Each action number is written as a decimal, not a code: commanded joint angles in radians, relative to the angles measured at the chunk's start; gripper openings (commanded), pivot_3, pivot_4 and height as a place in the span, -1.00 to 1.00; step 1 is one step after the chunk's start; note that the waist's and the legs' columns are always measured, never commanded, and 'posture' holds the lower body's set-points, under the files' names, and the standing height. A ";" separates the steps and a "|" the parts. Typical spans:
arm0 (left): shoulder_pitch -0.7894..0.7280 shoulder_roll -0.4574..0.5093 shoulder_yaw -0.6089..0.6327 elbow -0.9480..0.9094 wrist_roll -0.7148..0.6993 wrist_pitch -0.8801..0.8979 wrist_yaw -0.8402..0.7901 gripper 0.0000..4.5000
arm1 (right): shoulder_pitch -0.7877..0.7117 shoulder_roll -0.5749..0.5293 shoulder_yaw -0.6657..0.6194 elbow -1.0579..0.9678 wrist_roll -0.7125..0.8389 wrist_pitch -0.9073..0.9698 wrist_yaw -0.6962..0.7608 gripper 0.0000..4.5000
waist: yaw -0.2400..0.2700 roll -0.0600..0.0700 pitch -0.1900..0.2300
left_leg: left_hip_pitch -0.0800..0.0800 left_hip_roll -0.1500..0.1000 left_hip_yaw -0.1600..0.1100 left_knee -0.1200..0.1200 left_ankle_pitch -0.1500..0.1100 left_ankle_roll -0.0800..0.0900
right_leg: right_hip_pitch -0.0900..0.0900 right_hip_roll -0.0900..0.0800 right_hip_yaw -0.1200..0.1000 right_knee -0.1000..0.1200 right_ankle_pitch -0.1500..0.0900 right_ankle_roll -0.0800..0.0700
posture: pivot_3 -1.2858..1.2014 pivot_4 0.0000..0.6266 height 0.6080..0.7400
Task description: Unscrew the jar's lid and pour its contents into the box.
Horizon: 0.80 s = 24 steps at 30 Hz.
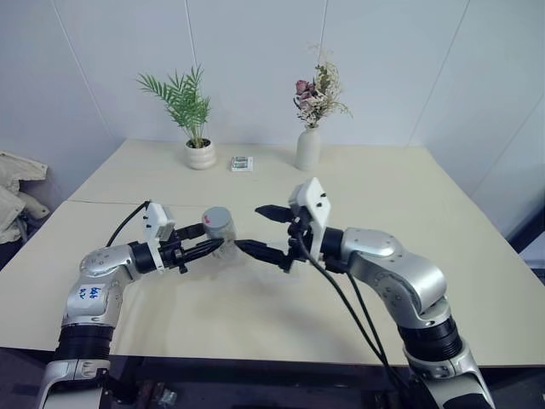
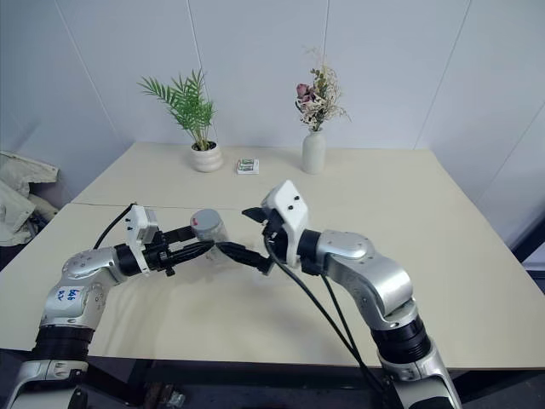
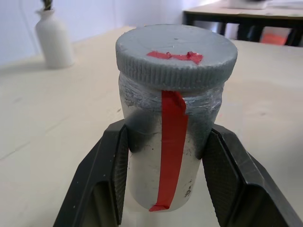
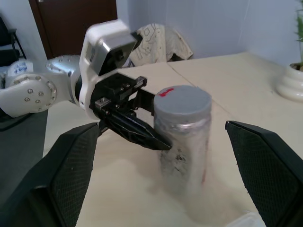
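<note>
Frosted, scuffed jar with matt ribbed grey lid; textured black end effector pads.

Cream counter, matte, w/ a seam line running across it on the robot's left side. At far edge: white pot w/ green palm, small patterned packet just beside it to the right, then white vase w/ dried flowers. All three stand apart, not touching. Near half mostly bare.
</note>
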 commanded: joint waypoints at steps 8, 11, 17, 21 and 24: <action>-0.016 -0.031 -0.071 -0.120 -0.029 0.096 0.007 -0.16 | -0.063 0.059 0.031 0.044 -0.100 -0.010 -0.094 1.00 | -0.005 0.000 0.000 | -0.001 0.000 0.000 -0.001 0.000 0.000 | -0.002 0.001 0.000 0.000 0.000 0.000 | 0.03 -0.52 1.00; -0.015 -0.033 -0.078 -0.129 -0.031 0.102 0.000 -0.16 | -0.067 0.070 0.034 0.060 -0.123 -0.015 -0.108 1.00 | -0.005 0.000 0.000 | -0.001 0.001 0.000 -0.001 0.000 0.000 | -0.002 0.002 0.000 0.000 0.000 0.000 | 0.03 -0.52 1.00; -0.023 -0.035 -0.081 -0.120 -0.027 0.103 -0.002 -0.16 | -0.066 0.091 0.032 0.070 -0.135 -0.009 -0.117 1.00 | -0.004 0.000 0.000 | -0.001 0.001 0.000 -0.001 0.000 0.000 | -0.002 0.002 0.000 0.000 0.000 0.000 | 0.03 -0.52 1.00; -0.027 -0.038 -0.084 -0.119 -0.025 0.102 -0.002 -0.16 | -0.059 0.101 0.028 0.065 -0.129 0.001 -0.117 1.00 | -0.003 0.000 0.000 | -0.001 0.001 0.000 -0.002 0.000 0.000 | -0.002 0.002 0.000 0.000 0.000 0.000 | 0.03 -0.52 1.00; -0.031 -0.036 -0.085 -0.117 -0.025 0.098 -0.003 -0.16 | -0.057 0.106 0.026 0.065 -0.129 0.003 -0.116 1.00 | -0.004 0.000 0.000 | -0.001 0.001 0.000 -0.002 0.000 0.000 | -0.002 0.002 0.000 0.000 0.000 0.000 | 0.03 -0.52 1.00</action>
